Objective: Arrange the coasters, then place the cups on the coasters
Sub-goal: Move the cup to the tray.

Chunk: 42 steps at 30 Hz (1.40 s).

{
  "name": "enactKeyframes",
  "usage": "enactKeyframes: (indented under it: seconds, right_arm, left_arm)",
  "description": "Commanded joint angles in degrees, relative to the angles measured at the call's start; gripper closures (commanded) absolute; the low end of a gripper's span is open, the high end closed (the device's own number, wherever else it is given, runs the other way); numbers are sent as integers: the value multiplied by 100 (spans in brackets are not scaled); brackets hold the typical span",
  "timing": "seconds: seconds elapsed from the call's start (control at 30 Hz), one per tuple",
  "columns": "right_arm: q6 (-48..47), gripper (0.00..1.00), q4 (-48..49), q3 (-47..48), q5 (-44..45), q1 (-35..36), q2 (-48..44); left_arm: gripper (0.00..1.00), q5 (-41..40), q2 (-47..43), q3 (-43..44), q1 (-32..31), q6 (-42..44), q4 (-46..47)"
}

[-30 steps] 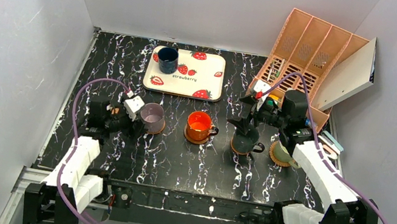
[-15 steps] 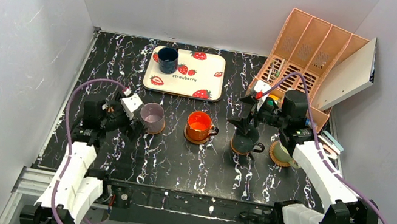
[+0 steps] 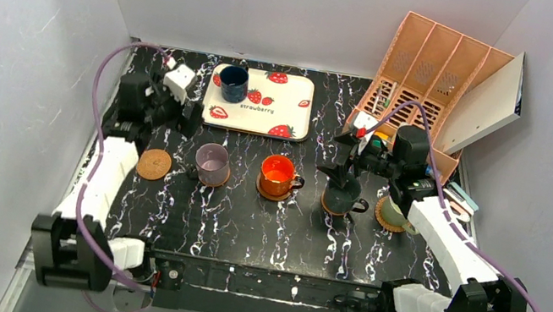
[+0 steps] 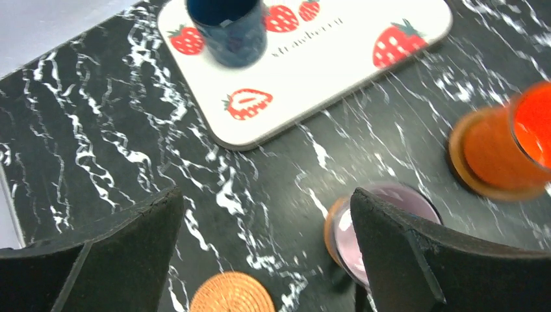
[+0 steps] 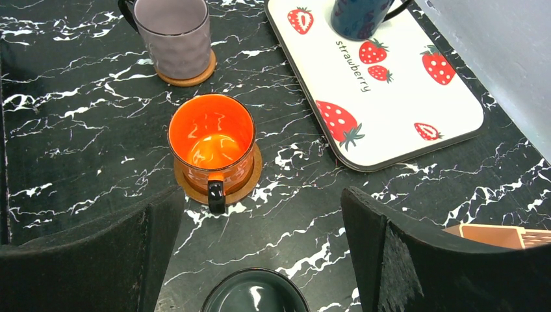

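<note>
A black desk (image 3: 245, 219) with white marble veining is spanning the floor of a white-walled enclosure. A white strawberry-print tray (image 3: 286, 106), with the word "strawberry" on it, is lying flat near the desk's far edge, left of centre. A peach-coloured slotted file organizer (image 3: 429, 71) is sitting in the far right corner, tilting backward. A white panel (image 3: 484, 102) is leaning against the organizer's right side. A few small flat items (image 3: 460, 207) are lying by the desk's right edge, too small to identify.
</note>
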Motion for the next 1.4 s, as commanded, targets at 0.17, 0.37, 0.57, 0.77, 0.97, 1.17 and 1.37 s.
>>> enactKeyframes:
  seconds: [0.17, 0.37, 0.57, 0.77, 0.97, 1.17, 1.37]
  right_arm:
    - [-69, 1, 61, -65, -96, -63, -68]
    - [-87, 1, 61, -65, -59, -85, -36]
    - [-96, 1, 61, -73, -63, -95, 24]
    - [-166, 1, 21, -65, 32, -138, 107]
    - [-184, 1, 25, -60, 41, -209, 130]
    - [-184, 1, -1, -48, -24, -219, 158]
    - [-175, 1, -10, -47, -53, -224, 144]
  left_arm:
    - [2, -1917, 2367, 2069, 27, -1285, 604]
    - [2, -2404, 3833, 3259, 27, -1855, 659]
    - [2, -3269, 5058, 4228, -86, -2370, 659]
    - [2, -3361, 6256, 5485, -209, -2687, 144]
    - [2, -3344, 7338, 7263, -396, -3165, -1247]
    - [2, -3418, 7577, 7572, -404, -3622, -1419]
    - [2, -3030, 7645, 7532, -479, -3713, -1409]
